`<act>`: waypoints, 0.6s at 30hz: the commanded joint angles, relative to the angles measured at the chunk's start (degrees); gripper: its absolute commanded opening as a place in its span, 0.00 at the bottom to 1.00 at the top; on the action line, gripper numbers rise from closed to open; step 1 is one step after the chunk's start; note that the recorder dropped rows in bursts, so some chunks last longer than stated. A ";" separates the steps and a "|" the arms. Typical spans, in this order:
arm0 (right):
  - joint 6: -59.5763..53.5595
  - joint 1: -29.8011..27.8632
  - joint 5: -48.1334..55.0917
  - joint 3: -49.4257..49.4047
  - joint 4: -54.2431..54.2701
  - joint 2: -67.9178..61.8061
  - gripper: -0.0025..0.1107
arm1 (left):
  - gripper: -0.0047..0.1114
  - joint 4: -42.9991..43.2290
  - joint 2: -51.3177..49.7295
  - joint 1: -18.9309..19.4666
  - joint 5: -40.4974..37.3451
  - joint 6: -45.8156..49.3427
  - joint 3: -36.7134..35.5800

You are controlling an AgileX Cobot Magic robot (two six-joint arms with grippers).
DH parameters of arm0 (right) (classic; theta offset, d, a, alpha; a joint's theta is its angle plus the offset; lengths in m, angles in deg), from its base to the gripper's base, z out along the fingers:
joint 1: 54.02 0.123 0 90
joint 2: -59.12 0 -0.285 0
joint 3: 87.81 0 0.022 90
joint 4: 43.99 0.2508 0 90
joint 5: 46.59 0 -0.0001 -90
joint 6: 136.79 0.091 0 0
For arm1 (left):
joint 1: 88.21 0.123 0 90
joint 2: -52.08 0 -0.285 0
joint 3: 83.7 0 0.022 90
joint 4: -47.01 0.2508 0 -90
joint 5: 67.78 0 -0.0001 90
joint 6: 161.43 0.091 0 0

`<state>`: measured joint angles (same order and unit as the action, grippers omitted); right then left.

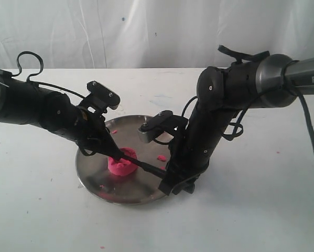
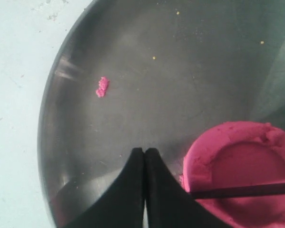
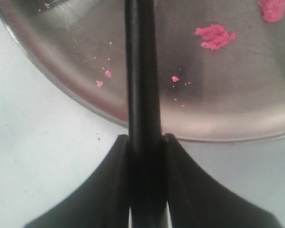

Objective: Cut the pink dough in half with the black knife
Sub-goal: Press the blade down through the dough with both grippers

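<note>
Black knife [image 3: 142, 95] (in right end effector [image 3: 144, 142]) lies across pink dough [image 2: 240, 171].

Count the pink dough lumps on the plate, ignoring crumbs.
1: the pink dough sits whole near the middle of the steel plate, under the black knife. None seems hidden.

Legible text: 1 item. White lettering "PiP" is printed on the grey forearm link of the right arm [image 1: 303, 79], cut off at the frame edge. No other labels, numbers or signs are readable.
</note>
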<state>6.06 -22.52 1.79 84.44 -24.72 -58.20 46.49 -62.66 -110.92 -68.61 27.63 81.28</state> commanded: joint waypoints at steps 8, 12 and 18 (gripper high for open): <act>1.41 0.03 -3.49 -0.24 2.18 -1.20 0.02 | 0.04 -0.76 -0.45 -0.06 -2.84 -0.04 -0.38; 1.41 0.03 -3.38 -0.24 3.68 -1.81 0.02 | 0.04 -0.74 -0.45 -0.06 -2.84 -0.17 -0.38; 1.41 0.03 -3.13 -0.24 3.68 -2.50 0.02 | 0.04 -0.74 -0.45 -0.06 -3.21 -0.28 -0.38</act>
<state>6.66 -22.52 0.84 84.44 -22.23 -60.04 46.49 -62.88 -110.92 -68.61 27.63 81.28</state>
